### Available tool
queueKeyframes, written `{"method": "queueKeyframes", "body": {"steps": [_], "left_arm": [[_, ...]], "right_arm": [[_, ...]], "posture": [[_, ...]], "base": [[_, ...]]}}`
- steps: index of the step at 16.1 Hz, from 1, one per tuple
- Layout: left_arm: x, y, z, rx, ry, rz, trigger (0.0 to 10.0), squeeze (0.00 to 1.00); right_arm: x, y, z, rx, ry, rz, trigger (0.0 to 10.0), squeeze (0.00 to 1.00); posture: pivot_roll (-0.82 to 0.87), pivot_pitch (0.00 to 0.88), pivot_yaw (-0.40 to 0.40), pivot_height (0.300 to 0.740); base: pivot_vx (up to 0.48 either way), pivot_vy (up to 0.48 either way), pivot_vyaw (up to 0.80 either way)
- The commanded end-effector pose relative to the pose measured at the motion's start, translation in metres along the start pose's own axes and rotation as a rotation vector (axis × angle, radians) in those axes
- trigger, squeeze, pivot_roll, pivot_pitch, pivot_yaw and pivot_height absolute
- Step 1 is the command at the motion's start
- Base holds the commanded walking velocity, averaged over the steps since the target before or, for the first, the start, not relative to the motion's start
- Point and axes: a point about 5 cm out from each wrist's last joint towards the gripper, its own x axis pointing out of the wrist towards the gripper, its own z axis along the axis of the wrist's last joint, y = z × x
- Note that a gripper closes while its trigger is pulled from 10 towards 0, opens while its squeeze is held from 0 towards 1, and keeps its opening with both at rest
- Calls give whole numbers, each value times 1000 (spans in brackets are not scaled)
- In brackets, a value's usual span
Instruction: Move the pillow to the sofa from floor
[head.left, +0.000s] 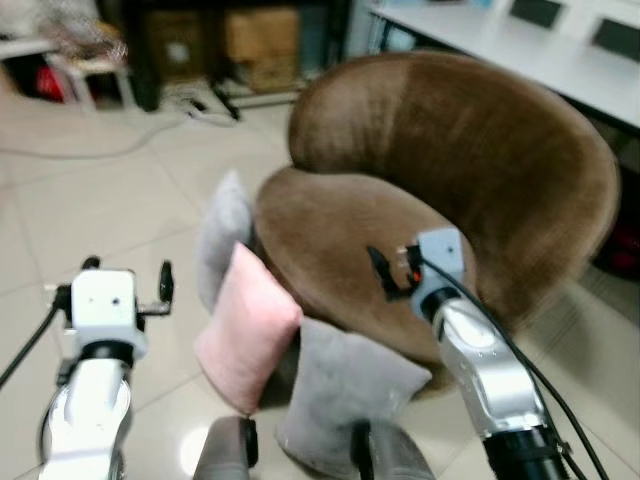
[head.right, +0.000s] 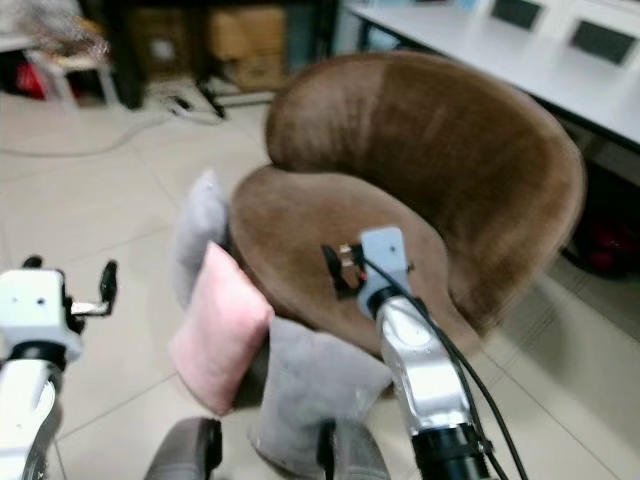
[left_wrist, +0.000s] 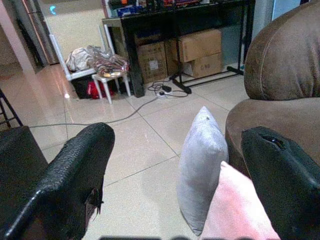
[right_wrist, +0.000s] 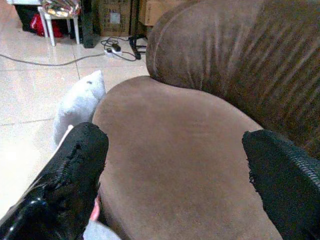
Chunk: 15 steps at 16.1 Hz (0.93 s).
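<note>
Right gripper (right_wrist: 175, 165) spread above sofa (head.left: 470, 150), 3 blurred, seemingly leaning pillows (head.left: 248, 330) partly hidden

No readable text

The cardboard boxes (left_wrist: 200, 50) under the black table carry small labels, too blurred to read; nothing else bears legible writing, numbers or signs.

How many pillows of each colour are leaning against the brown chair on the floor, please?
Grey pillows: 2, one behind and one in front
Pink pillow: 1
Total: 3 pillows
</note>
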Motion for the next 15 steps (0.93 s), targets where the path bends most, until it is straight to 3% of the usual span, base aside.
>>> {"method": "queueKeyframes", "body": {"steps": [1, 6, 9, 15], "left_arm": [[0, -7, 0, -8, 0, -29, 10000, 102], [2, -7, 1, 17, -7, -26, 10000, 0], [4, -5, 2, 32, -5, -27, 10000, 0], [10, -16, -13, 79, 76, -216, 10000, 0]], "right_arm": [[-3, -12, -7, 6, 33, -39, 10000, 0], [-2, -13, -9, 19, 48, -24, 10000, 0], [0, -14, -11, 22, 55, -12, 10000, 0], [11, -19, -19, -8, 108, 40, 10000, 0]], "posture": [[-18, 0, -91, 600], [-18, 0, -88, 600], [-18, 0, -90, 580], [-63, 0, -75, 540]], "base": [[319, 0, 0], [59, 0, 0], [0, 0, 0], [0, 0, 0]]}}
